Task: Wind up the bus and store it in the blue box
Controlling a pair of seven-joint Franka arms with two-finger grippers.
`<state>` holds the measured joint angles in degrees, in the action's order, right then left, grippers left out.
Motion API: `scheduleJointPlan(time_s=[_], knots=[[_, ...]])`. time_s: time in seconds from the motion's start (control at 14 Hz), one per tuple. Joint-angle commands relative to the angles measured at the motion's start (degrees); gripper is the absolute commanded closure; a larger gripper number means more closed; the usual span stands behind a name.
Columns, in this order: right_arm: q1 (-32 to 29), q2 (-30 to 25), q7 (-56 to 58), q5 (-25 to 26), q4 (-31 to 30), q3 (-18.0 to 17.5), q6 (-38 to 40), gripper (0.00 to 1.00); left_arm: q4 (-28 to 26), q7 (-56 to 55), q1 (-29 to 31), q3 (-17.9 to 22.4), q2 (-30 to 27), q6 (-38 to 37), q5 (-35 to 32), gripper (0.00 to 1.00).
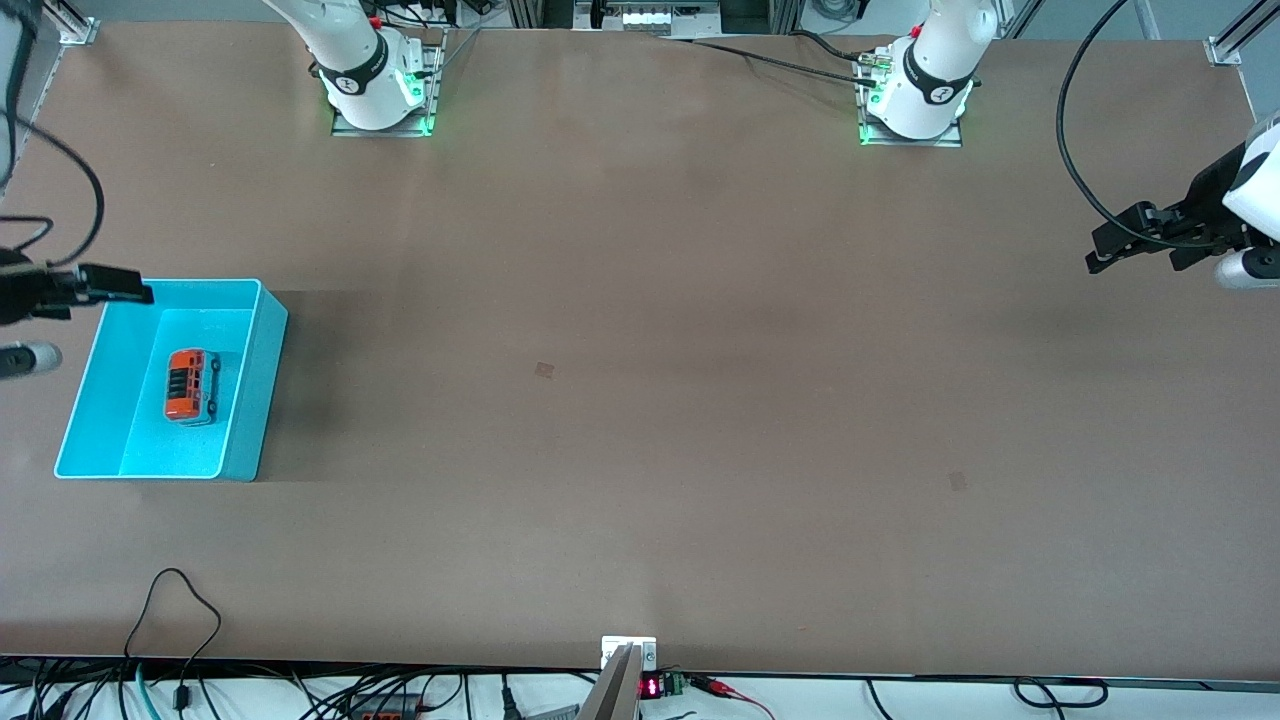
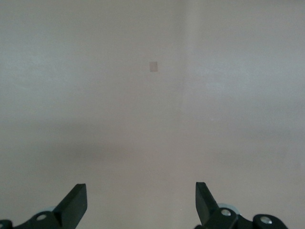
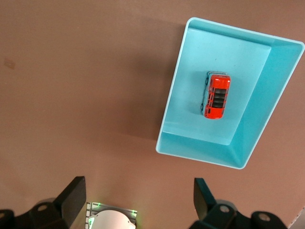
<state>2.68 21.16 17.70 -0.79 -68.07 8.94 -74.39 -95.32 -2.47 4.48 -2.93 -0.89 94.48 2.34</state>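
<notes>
Front view: the orange toy bus (image 1: 192, 386) is seen resting upright on the floor of the blue box (image 1: 246, 400), at the right arm's end of the table, so the storing looks done. Little can go wrong; a wound spring could roll it against a wall. The right gripper (image 3: 138, 200) is held spread and empty above the box's edge. The left gripper (image 2: 141, 205), also spread, waits over bare table well apart.

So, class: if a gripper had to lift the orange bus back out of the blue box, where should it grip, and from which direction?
Across its two long flat sides, coming straight down from above. The bus sits upright on the floor of the blue box, clear of the walls, which block a sideways approach.
</notes>
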Motion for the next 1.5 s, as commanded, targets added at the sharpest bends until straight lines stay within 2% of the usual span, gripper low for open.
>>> scheduleJointPlan(time_s=[0.0, 0.14, 0.21, 0.29, 0.36, 0.43, 0.5, 0.79, 1.21, 1.43], knots=[[0.83, -7.17, -2.93, 0.08, -10.04, 0.20, -2.41, 0.00, 0.40, 0.89, 0.18, -0.14, 0.09, 0.35, -0.93, 0.00], [1.18, -12.52, -4.52, 0.70, -18.37, -0.06, -7.84, 0.00, 0.40, 0.89, 0.09, -0.14, 0.09, 0.35, -0.93, 0.00], [1.10, -16.90, -5.83, 1.57, -24.94, -1.63, -12.57, 0.00, 0.40, 0.89, 0.09, -0.14, 0.09, 0.44, -0.93, 0.00], [-0.04, -21.90, -8.19, 3.49, -32.49, -5.04, -18.10, 0.00, 0.40, 0.89, 0.17, -0.14, 0.18, 0.44, -0.93, 0.00], [-1.96, -24.65, -11.17, 4.21, -36.74, -8.12, -20.94, 0.00, 0.40, 0.89, 0.18, -0.14, 0.18, 0.79, -0.93, 0.00], [-3.72, -24.42, -11.81, 4.13, -36.26, -10.93, -20.79, 0.00, 0.40, 0.89, 0.18, -0.14, 0.27, 2.01, -0.93, 0.00], [-4.09, -24.24, -11.99, 4.30, -34.87, -11.83, -19.92, 0.00, 0.40, 0.89, 0.18, -0.14, 0.62, 2.19, -0.93, 0.00], [-4.88, -19.94, -11.99, 3.51, -24.07, -11.66, -16.15, 0.00, 0.40, 0.89, 0.18, -0.14, 0.53, 2.20, -0.93, 0.00], [-4.62, -19.41, -12.17, 3.43, -23.34, -11.31, -15.61, 0.00, 0.40, 0.89, 0.18, -0.14, 0.53, 2.11, -0.93, 0.00], [-4.44, -18.79, -15.14, -1.12, -23.16, -9.04, -15.78, 0.00, 0.40, 0.89, 0.26, -0.06, 0.53, 2.11, -0.93, 0.00]])
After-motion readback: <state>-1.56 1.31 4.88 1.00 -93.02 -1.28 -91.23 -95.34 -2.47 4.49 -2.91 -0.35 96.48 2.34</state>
